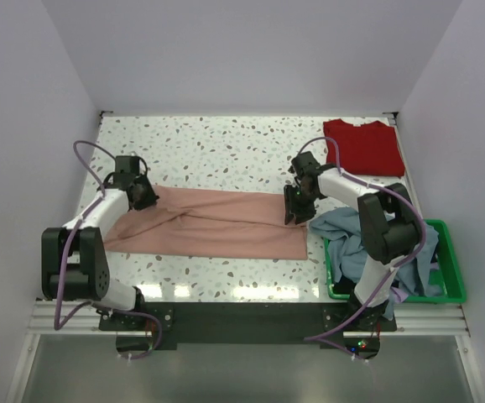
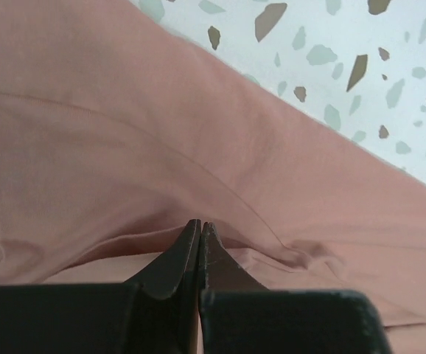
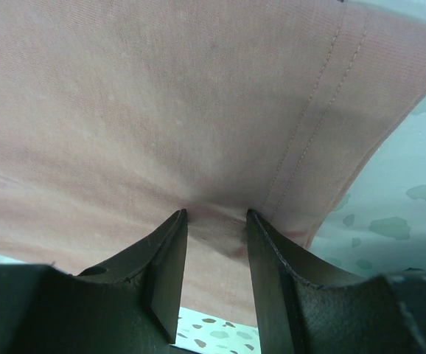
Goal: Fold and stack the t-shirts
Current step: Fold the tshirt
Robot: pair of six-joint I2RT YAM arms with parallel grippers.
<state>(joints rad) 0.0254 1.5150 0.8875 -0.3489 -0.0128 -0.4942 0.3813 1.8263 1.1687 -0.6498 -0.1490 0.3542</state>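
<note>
A salmon-pink t-shirt (image 1: 217,222) lies folded into a long band across the middle of the table. My left gripper (image 1: 146,200) is at its left end. In the left wrist view the jaws of that gripper (image 2: 200,223) are shut, and a raised fold of the pink cloth (image 2: 124,133) runs into their tips. My right gripper (image 1: 293,214) is at the shirt's right end. There it (image 3: 214,214) stands open, tips pressed onto the pink fabric (image 3: 161,96) beside the stitched hem (image 3: 309,133). A deep red t-shirt (image 1: 364,147) lies folded at the back right.
A green basket (image 1: 448,252) stands at the front right. A light blue-grey shirt (image 1: 343,227) spills over its left rim toward the pink shirt. White walls enclose the speckled table (image 1: 217,151) on three sides.
</note>
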